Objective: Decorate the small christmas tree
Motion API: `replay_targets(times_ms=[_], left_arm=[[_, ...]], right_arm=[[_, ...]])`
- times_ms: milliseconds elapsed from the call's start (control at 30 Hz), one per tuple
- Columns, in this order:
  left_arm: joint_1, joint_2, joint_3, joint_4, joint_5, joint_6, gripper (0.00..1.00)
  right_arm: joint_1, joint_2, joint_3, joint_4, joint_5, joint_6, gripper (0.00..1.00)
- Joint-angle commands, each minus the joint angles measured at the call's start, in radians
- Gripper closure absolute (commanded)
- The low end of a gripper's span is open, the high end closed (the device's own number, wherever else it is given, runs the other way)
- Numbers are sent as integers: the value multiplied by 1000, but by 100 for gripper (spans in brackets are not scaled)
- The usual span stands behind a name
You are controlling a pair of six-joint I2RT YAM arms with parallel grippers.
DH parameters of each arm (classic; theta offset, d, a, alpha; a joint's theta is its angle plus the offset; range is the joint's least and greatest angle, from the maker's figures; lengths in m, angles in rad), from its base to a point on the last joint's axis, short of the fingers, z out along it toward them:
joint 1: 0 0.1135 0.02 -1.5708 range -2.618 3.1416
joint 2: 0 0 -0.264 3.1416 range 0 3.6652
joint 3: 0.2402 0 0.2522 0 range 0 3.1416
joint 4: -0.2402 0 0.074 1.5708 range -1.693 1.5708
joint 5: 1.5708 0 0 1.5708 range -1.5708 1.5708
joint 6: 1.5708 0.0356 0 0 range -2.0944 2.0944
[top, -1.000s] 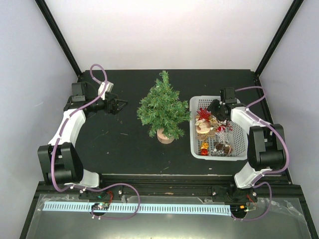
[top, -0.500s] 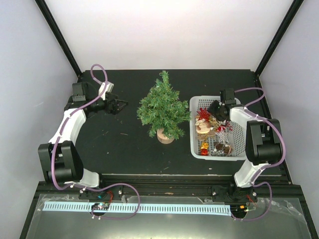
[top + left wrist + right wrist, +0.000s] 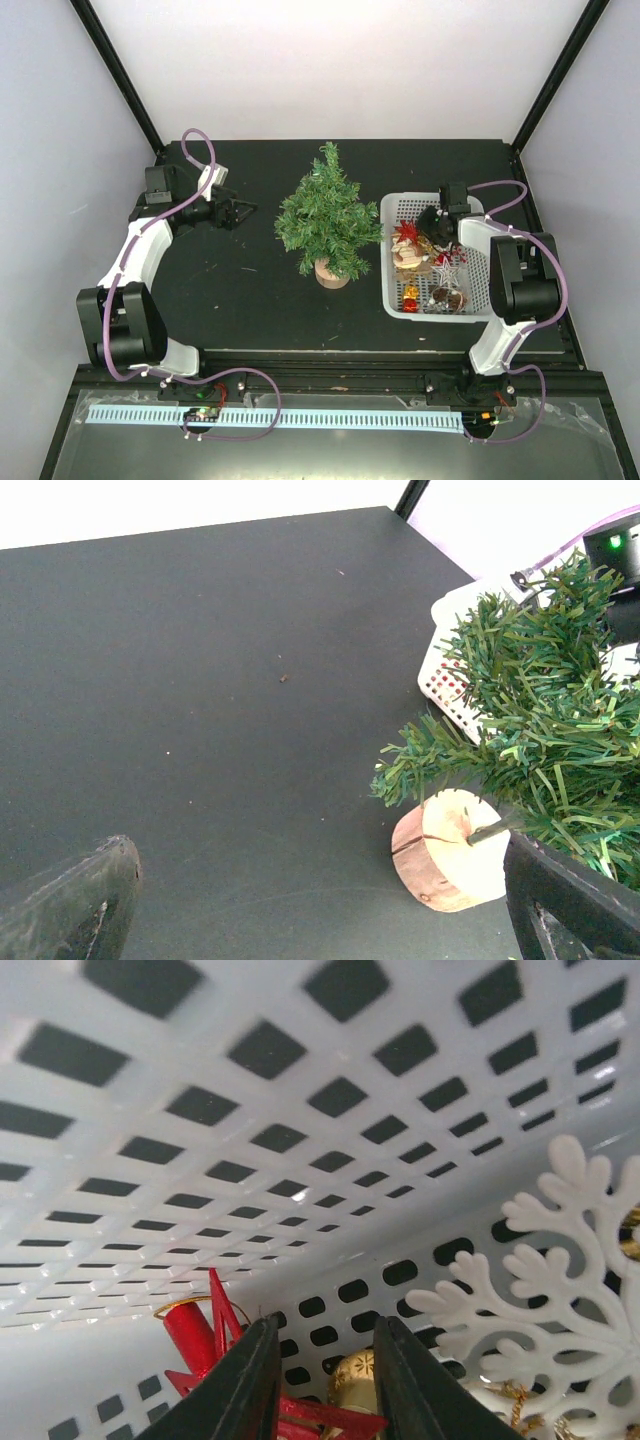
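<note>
The black tabletop (image 3: 250, 290) sits inside white walls, with both arms mounted at its near edge.

Right pincer (image 3: 432, 220): it is down inside the white basket (image 3: 440, 316), at the basket's far end. In my wrist view its fingers (image 3: 245, 1380) stand close together with a narrow gap between them. A red star ornament (image 3: 225, 1360) lies against the left finger, a gold bauble (image 3: 355, 1380) shows through the gap, and a white snowflake (image 3: 520, 1270) lies just to the right. I cannot tell whether anything is pinched.

Left pincer (image 3: 238, 212): spread wide and empty, over bare table.

The small christmas tree (image 3: 328, 215) stands upright on its wooden stump (image 3: 332, 272), long axis vertical, between the two pincers. From the right pincer it lies to the left, just past the basket's left wall. From the left pincer it lies ahead and to the right. I judge the right arm the one to carry an ornament across, since it alone is among them.

Not established:
- Fingertip contact with the star, and any hanging loop, are too small to make out.
- The ornaments at the near end of the basket read as a jumble from above.
- The left wrist view cuts off the tree's top.
</note>
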Motion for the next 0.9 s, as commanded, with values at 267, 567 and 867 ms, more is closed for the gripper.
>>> replay_targets(times_ms=[267, 567, 867], left_arm=[[7, 9, 12, 8, 26, -1, 1], [8, 2, 24, -8, 20, 5, 1], [8, -39, 68, -54, -12, 36, 1]], right_arm=[[-8, -32, -26, 52, -19, -11, 89], [-8, -60, -36, 55, -29, -18, 99], [-7, -169, -21, 20, -36, -39, 99]])
